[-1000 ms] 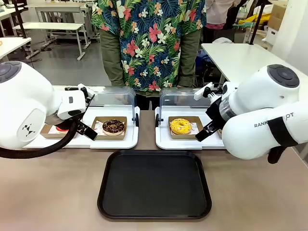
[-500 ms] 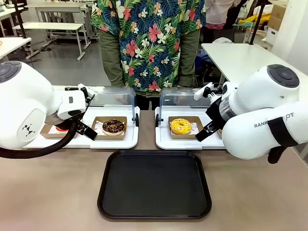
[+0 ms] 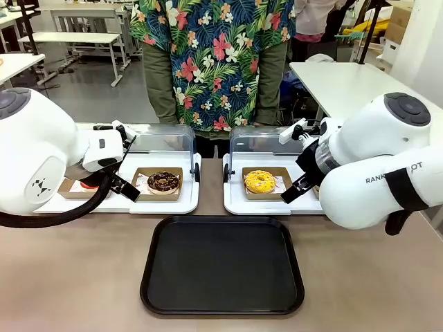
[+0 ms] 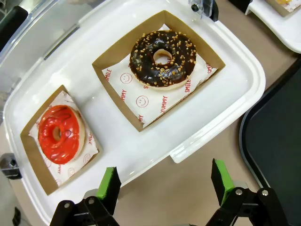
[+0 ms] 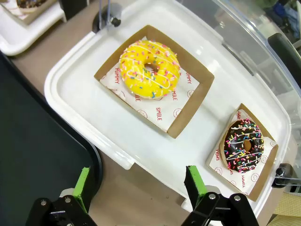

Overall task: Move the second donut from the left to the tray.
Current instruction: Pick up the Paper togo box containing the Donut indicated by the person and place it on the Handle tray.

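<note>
1. The chocolate donut with nut crumbs (image 4: pixel 163 59) is sitting in its brown cardboard holder (image 4: pixel 197 44) on the left white tray (image 4: pixel 225 94). It is lying right of the red-glazed donut (image 4: pixel 59 134) and just beyond the far edge of the black tray (image 3: pixel 221 266), which is lying empty.
2. The left gripper (image 4: pixel 166 175) is hovering over the near edge of that white tray, jaws gaping wide and gripping nothing. The right gripper (image 5: pixel 138 175) is likewise hanging wide and empty by the right white tray (image 5: pixel 94 113).
3. Pinching the glaze directly is risking a smeared or crushed donut. Taking the holder wall looks safer, though thin card may be buckling and tipping the donut out.
4. A misaligned descent is risking a knock against the white tray's rim or the raised clear lid (image 3: pixel 166 142).
5. Drifting left is risking the red donut.
</note>
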`<state>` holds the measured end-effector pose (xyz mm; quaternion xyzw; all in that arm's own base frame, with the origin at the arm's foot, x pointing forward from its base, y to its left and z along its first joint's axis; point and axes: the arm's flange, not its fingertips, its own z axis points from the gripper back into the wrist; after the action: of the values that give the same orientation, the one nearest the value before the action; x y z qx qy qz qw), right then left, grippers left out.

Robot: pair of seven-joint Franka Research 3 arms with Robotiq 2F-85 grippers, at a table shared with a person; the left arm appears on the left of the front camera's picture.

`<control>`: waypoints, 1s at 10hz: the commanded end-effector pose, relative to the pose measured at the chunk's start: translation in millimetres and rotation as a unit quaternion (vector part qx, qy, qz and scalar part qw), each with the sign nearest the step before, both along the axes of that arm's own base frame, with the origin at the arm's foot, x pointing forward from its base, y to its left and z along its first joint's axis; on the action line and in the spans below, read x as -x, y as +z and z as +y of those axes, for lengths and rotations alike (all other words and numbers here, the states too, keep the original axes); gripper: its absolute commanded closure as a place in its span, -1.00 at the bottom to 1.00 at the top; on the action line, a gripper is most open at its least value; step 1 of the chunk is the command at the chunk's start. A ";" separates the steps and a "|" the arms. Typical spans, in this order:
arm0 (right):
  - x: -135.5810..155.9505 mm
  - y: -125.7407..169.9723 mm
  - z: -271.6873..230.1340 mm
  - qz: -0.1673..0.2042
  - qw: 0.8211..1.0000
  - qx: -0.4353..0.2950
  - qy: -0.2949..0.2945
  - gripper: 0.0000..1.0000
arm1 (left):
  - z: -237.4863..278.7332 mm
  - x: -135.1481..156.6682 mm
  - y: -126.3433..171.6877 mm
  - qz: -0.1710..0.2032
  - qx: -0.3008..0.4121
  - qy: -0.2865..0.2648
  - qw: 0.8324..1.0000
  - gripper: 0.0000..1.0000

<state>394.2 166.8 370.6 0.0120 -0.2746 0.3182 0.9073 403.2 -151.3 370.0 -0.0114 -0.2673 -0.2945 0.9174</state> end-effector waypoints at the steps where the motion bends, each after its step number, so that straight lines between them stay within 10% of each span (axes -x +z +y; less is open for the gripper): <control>1: -3.5 37.4 -4.3 -0.004 1.000 -0.009 0.001 -1.00 | -3.0 -2.8 23.8 -0.001 0.008 -0.016 1.000 -1.00; 6: 18.9 172.4 -128.5 -0.006 0.990 -0.134 0.037 -1.00 | 98.9 -34.1 141.0 0.074 0.098 -0.137 0.983 -1.00; 10: 44.4 184.1 -271.9 -0.021 0.967 -0.219 0.125 -1.00 | 239.1 -45.1 154.1 0.028 0.207 -0.255 0.944 -1.00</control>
<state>344.7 -88.3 560.3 0.2007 -0.3550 0.3368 0.8487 429.3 70.8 531.4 -0.2440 -0.2845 -0.4468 0.8124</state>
